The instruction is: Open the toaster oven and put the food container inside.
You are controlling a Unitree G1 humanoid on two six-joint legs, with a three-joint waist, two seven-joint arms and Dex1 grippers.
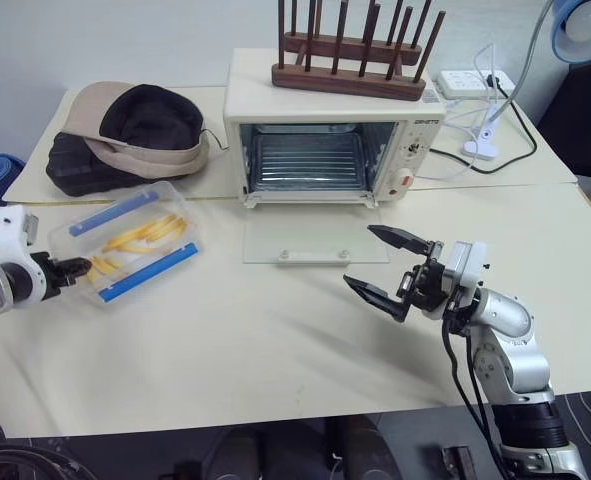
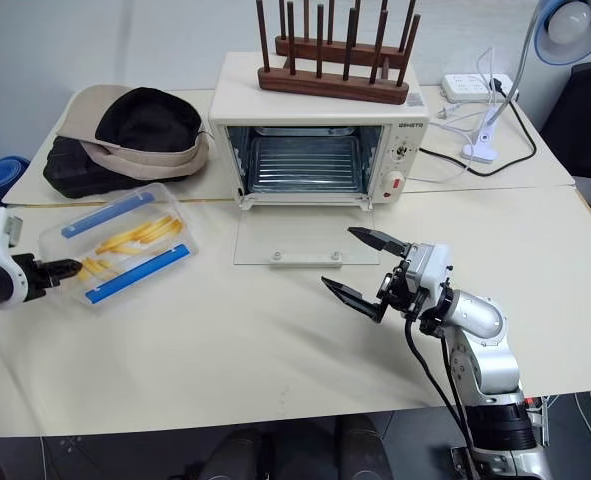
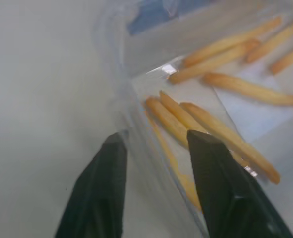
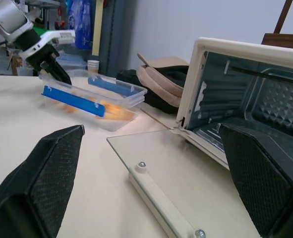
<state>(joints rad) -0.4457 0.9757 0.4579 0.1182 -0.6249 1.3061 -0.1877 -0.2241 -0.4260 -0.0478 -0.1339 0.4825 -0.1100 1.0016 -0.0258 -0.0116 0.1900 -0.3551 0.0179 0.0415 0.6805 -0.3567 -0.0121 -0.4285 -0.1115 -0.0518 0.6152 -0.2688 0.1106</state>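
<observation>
Honestly, the food container (image 1: 135, 240) looks light but slick, thin-walled plastic. It sits on the table left of the open toaster oven (image 1: 330, 140). Left gripper (image 3: 156, 148) straddles its end wall, fingers narrowed, squeeze not confirmed; right gripper (image 1: 387, 266) gapes empty.

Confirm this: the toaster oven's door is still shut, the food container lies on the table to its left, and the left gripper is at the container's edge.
Not quite: the toaster oven has its glass door folded down flat on the table, as the left eye view shows. The food container and left gripper are as you say.
</observation>
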